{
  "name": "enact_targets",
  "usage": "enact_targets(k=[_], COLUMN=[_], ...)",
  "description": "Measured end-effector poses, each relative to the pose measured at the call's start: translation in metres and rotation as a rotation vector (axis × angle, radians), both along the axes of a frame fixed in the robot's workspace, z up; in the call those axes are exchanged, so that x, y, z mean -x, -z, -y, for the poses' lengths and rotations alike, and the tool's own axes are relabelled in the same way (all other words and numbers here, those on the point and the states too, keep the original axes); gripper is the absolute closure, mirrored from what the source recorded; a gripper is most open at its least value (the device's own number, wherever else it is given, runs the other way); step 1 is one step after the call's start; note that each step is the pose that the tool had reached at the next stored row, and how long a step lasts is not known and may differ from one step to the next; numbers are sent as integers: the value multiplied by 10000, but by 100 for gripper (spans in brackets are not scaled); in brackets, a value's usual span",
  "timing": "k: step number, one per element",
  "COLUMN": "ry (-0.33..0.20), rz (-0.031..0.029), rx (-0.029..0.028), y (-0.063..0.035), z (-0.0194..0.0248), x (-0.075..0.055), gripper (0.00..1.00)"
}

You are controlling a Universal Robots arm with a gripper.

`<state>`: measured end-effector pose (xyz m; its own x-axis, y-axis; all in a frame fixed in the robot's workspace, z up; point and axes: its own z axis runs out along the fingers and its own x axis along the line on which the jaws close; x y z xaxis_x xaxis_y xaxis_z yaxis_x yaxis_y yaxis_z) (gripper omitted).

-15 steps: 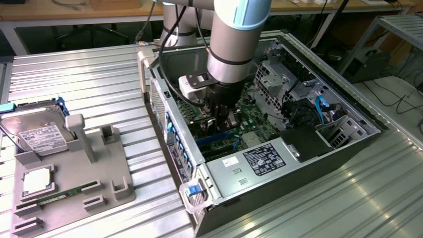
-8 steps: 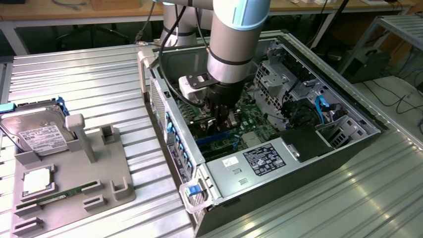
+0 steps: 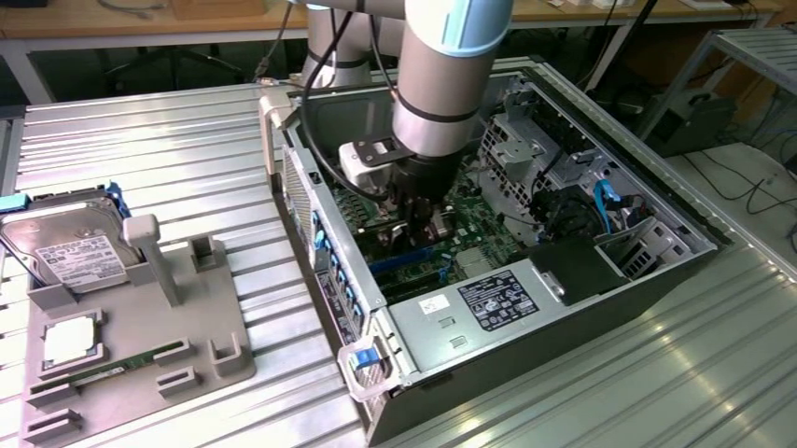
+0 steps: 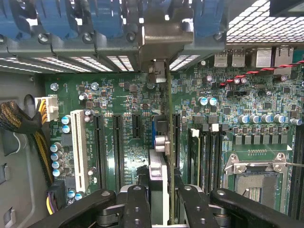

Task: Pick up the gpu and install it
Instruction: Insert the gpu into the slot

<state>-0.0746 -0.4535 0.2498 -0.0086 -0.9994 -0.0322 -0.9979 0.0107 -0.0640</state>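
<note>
My gripper (image 3: 419, 222) reaches down into the open computer case (image 3: 648, 271), just above the green motherboard (image 3: 480, 219). It is shut on the gpu (image 4: 169, 118), which the wrist view shows edge-on as a thin silver-grey card standing between my two black fingers (image 4: 137, 204). The card's silver bracket (image 4: 164, 38) sits up against the case's rear slot openings, below the blue clips. The card's lower edge lines up along a black expansion slot (image 4: 176, 142); whether it is seated in the slot I cannot tell. In the exterior view the card is mostly hidden behind the wrist.
A grey fixture tray (image 3: 187, 317) lies at the exterior view's left, carrying a hard drive (image 3: 75, 247), a processor (image 3: 75, 338) and a green memory stick (image 3: 106, 371). Inside the case are the power supply (image 3: 498, 303), drive cages (image 3: 536, 140), a cable bundle (image 4: 19, 121) and the processor socket (image 4: 256, 175).
</note>
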Motion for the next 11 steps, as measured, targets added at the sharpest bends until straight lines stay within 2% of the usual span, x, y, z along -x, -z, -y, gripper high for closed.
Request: enact_targets(k=[11], ry=[0], rz=[-7], rx=[-15], y=[10], z=[-1], x=[-7], gripper=[72])
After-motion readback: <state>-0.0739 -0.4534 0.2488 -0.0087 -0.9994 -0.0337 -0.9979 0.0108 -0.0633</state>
